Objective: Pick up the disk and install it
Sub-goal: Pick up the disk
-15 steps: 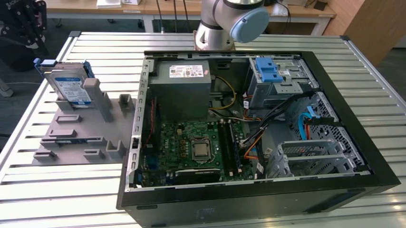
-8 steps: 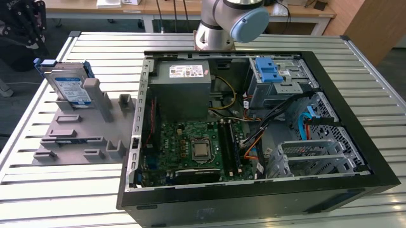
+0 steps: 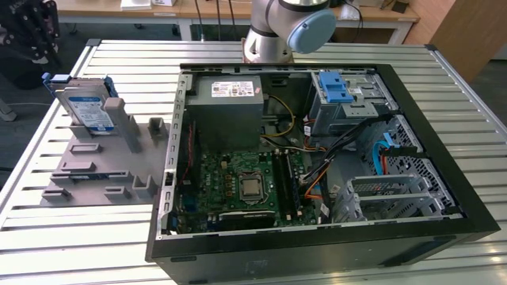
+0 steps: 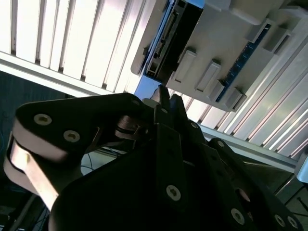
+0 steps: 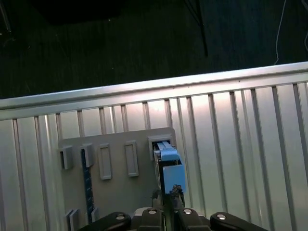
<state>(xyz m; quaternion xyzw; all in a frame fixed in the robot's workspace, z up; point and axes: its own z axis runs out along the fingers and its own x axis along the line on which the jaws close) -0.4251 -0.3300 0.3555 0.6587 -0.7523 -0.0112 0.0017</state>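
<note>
Standing on edge in a slot of the grey fixture plate, the disk sat near the worktop's far corner on the exterior view's left, label side towards the camera. Its lower end was hidden behind the plate's posts. In the first wrist view the gripper hung just above the disk's upper edge; whether it touched could not be made out. In the second wrist view its fingers lay pressed together, nothing between them. Its dark linkage blocked much of that view, where the disk appeared as a dark edge with a blue rail. The arm was cut off at the exterior view's top. An open computer case occupied the worktop's middle.
</note>
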